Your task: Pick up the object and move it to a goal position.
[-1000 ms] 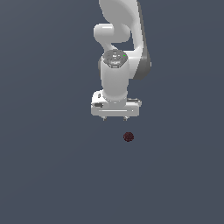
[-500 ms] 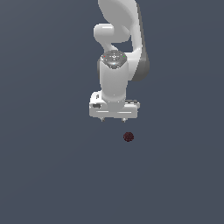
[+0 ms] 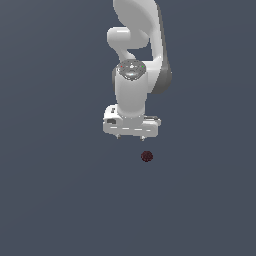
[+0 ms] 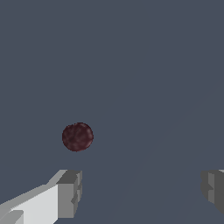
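The object is a tiny dark maroon ball with a bumpy surface, lying on the flat grey floor. In the exterior view my white gripper hangs above it and a little toward the exterior view's left, pointing down. Only two short fingertips show under the hand, set wide apart. In the wrist view the object lies beyond the fingers, apart from both. One finger stands near it; the other finger is far off at the picture's edge. The gripper is open with nothing between its fingers.
The grey floor is plain and flat all around. The white arm rises behind the gripper.
The gripper has drifted slightly toward the exterior view's right. The object has not moved.
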{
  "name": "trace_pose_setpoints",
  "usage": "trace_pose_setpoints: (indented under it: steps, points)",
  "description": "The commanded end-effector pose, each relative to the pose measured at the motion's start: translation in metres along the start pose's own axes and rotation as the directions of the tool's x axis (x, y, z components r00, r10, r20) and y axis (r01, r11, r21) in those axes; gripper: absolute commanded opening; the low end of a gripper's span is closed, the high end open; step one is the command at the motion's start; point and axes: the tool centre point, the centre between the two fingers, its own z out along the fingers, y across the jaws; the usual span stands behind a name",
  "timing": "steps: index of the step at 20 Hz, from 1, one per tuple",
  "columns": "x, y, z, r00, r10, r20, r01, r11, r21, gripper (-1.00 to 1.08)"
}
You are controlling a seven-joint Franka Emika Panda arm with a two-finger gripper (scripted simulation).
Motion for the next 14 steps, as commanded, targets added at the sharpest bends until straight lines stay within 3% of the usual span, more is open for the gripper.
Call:
trace_pose_setpoints:
  steps: [1, 8, 14]
  points:
    - [0.000, -0.002, 0.002, 1.000, 0.030, 0.001, -0.030, 1.000, 0.001, 1.00]
    - [0.001, -0.011, 0.012, 0.987, 0.159, 0.005, -0.159, 0.987, 0.004, 1.00]
    - [0.002, -0.021, 0.022, 0.953, 0.303, 0.010, -0.303, 0.953, 0.005, 1.00]
